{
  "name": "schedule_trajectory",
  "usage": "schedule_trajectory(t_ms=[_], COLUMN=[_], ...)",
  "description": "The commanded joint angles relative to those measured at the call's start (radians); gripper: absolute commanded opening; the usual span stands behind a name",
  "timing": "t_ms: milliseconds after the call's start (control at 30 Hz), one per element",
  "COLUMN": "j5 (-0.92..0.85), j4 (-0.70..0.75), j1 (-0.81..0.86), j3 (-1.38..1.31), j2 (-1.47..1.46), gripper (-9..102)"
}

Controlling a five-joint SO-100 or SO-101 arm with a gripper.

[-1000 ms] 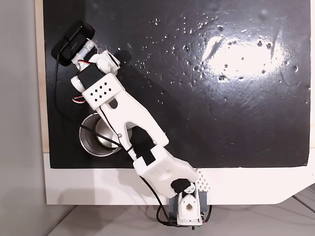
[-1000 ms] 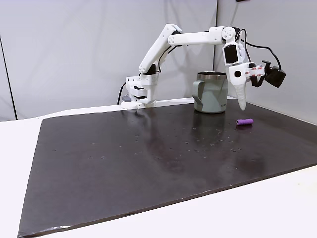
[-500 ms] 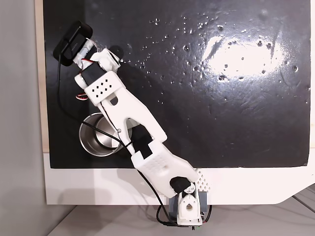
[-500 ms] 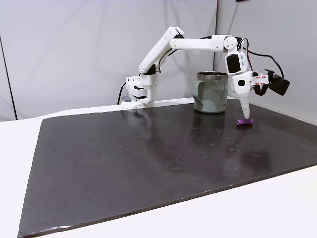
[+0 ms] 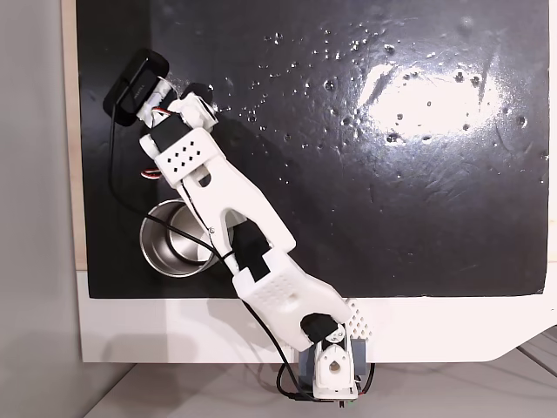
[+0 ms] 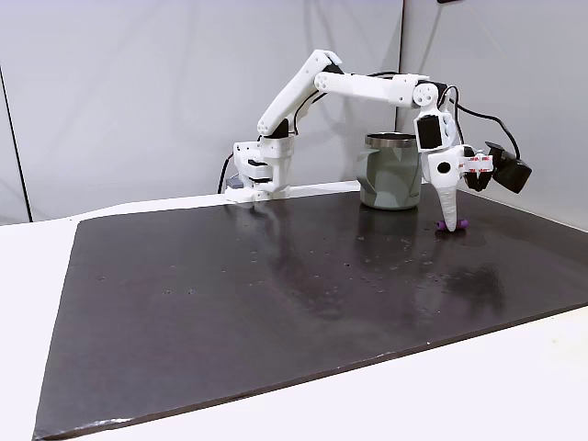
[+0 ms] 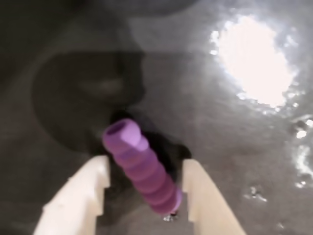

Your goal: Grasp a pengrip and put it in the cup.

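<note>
Two white fingers (image 7: 80, 198) of the gripper (image 7: 146, 183) stand open astride the small purple ribbed tube-shaped pengrip (image 7: 142, 166), lying slanted on the black glossy mat (image 6: 276, 303), near the shiny steel cup (image 6: 390, 173). Nothing gripped.

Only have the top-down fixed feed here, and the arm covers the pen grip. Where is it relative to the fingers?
Observer: In the wrist view the pengrip lies on the black mat between the two fingers, jaws open, a gap on each side.
Operator: Lined up with them?
Observer: No, it lies at an angle, near end close to the right finger in the wrist view.
Operator: Gripper height?
Observer: In the side fixed view the gripper tips reach down to the mat at the grip.
Operator: Cup clear of it?
Observer: Yes, the cup stands upright behind the gripper there, apart from it, handle to the left.
</note>
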Motion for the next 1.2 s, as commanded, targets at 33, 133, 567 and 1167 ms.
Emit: schedule_trajectory(t_ms=[33, 133, 567, 1167], j5=[-0.015, -0.011, 0.183, 0.414], j4=[-0.040, -0.087, -0.106, 0.143], j1=[0.040, 0.052, 0.086, 0.061], j3=[0.043, 0.094, 0.094, 0.094], j2=[0.040, 0.054, 0.121, 0.551], gripper=[11, 0, 0, 0])
